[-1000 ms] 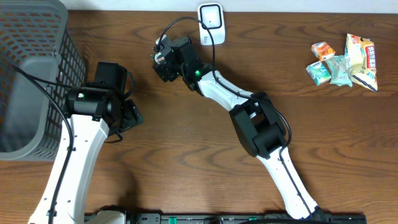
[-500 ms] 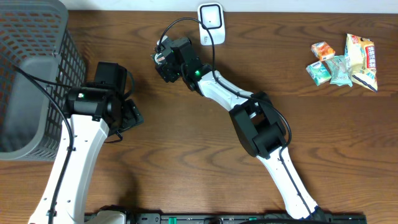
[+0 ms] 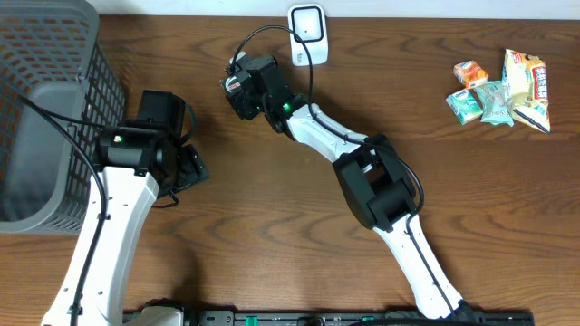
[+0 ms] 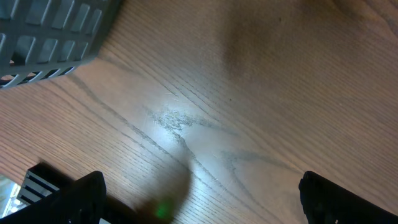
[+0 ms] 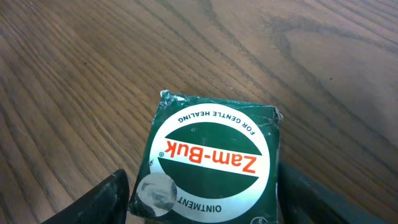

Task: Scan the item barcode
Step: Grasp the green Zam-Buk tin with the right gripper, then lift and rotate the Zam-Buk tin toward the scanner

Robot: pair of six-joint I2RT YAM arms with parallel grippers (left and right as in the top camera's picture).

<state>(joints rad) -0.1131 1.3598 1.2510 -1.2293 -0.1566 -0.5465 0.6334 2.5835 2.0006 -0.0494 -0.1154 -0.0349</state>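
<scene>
Far left of the scanner (image 3: 307, 24), a gray basket (image 3: 45, 109) sits at the counter (image 3: 272, 226) edge. The left gripper (image 3: 190, 169) is left of the scanner and nearer the front, jaws wide open w/ nothing btwn them, only bare wood below. The right gripper (image 5: 202, 193) is just left of the scanner, low over the green ointment tin (image 5: 211, 162). The tin lies flat on the counter, label up. The jaws bracket it close on both sides, but can't tell if they've pinched it. Snack packets (image 3: 503, 86) lie well right of the scanner.

Vs a sec ago the overhead view is nearly identical: right wrist shifted a hair, left arm and packets same. So prob. mid-grab. The tin isn't lifted or shown to the scanner yet, and no barcode shows on its top.
</scene>
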